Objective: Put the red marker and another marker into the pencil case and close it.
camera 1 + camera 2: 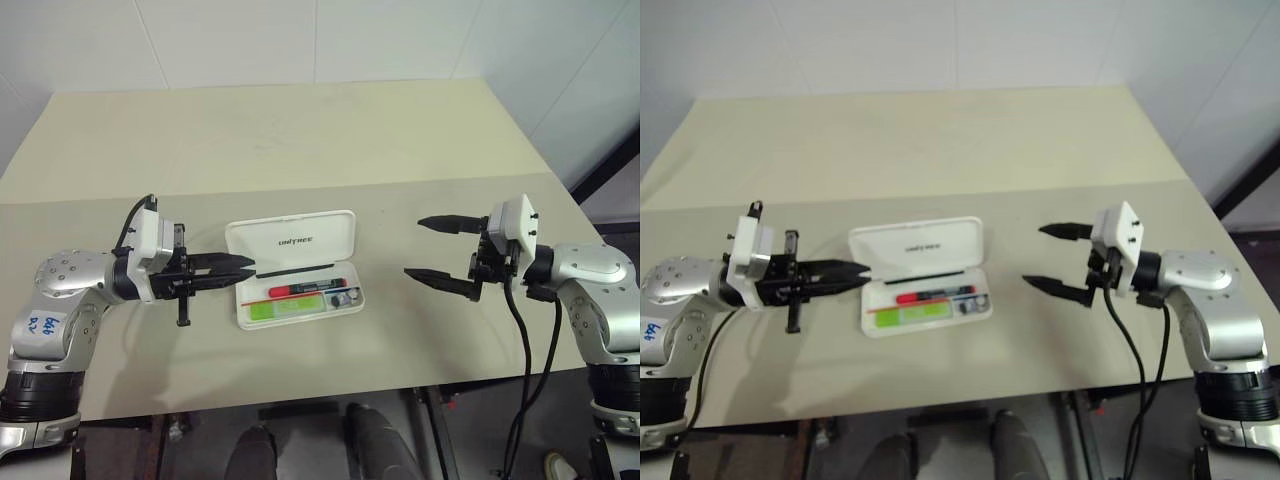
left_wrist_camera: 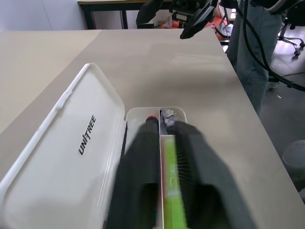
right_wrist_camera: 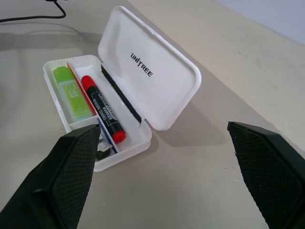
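Observation:
The white pencil case (image 1: 290, 238) lies open in the middle of the table, its lid tilted back. In its tray lie the red marker (image 1: 305, 289) and, in front of it, the light-green marker (image 1: 285, 308). My left gripper (image 1: 248, 268) is level at the case's left end, nearly shut with nothing seen between its fingers. In the left wrist view its fingers (image 2: 143, 167) hang over the tray. My right gripper (image 1: 413, 248) stands open, well right of the case and above the table, holding nothing.
A small dark item (image 1: 342, 297) sits in the tray's right compartment. Black cables (image 1: 520, 340) hang from my right arm over the table's front edge. Past the table's front edge, blue trousers of a person (image 2: 250, 62) show.

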Controlling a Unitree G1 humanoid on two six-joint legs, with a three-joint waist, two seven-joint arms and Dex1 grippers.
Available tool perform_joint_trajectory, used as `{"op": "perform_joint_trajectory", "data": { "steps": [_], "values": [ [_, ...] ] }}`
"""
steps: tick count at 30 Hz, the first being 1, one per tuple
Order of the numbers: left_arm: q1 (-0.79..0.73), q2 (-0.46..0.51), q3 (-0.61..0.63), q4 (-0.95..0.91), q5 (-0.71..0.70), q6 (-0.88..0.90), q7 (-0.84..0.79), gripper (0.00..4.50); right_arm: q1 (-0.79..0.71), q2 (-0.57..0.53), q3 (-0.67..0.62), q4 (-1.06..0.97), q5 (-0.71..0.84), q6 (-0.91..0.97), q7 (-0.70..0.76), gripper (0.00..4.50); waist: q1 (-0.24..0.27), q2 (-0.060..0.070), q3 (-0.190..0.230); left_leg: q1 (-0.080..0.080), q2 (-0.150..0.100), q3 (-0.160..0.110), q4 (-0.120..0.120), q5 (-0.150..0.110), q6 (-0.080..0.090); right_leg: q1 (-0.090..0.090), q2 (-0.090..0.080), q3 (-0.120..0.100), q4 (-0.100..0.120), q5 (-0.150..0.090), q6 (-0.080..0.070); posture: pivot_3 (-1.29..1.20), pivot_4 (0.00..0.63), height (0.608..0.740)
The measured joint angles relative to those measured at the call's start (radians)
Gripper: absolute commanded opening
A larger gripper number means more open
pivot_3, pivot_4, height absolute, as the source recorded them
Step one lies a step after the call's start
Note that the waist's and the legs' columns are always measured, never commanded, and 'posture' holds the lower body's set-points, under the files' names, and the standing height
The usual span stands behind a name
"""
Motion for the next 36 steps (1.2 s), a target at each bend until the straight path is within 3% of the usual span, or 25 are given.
{"op": "perform_joint_trajectory", "data": {
  "steps": [10,14,20,26,36],
  "values": [
    [-0.023,-0.045,0.002,0.009,-0.003,0.001,0.043,0.04,0.027,-0.008,0.0,-0.028,0.001,-0.003,-0.027,4.5,0.002,0.0,0.0,0.0,0.0,0.0,0.0,0.0,0.0,0.0,0.0,0.0,0.0,0.0,0.0,0.0,0.15,0.74],
    [-0.17,-0.131,0.058,0.13,-0.001,0.019,0.239,0.04,0.032,-0.008,-0.001,-0.039,0.001,-0.001,-0.042,4.5,0.014,0.0,0.0,0.0,0.0,0.0,0.003,0.0,0.0,0.001,0.0,0.0,0.001,0.001,0.001,0.0,0.15,0.74],
    [-0.248,-0.134,0.084,0.247,0.056,0.03,0.392,0.04,0.033,-0.008,-0.001,-0.047,0.001,-0.001,-0.061,4.5,0.015,0.0,0.0,0.001,0.0,0.0,0.0,0.0,0.0,0.0,0.0,0.0,0.001,0.001,0.001,0.0,0.15,0.74],
    [-0.234,-0.113,0.015,0.319,0.134,0.065,0.383,0.04,0.035,-0.006,-0.001,-0.067,0.002,-0.001,-0.074,4.5,0.026,0.0,0.0,0.0,0.0,0.0,-0.001,0.0,0.0,0.0,0.0,0.0,0.0,0.001,0.001,0.0,0.15,0.74],
    [-0.222,-0.093,-0.044,0.312,0.132,0.144,0.212,0.04,0.036,-0.006,-0.001,-0.071,0.003,-0.001,-0.086,4.5,0.028,0.0,0.0,0.0,0.0,0.0,0.0,0.0,0.0,0.0,0.0,0.0,0.0,0.001,0.001,0.0,0.15,0.74]
  ]
}}
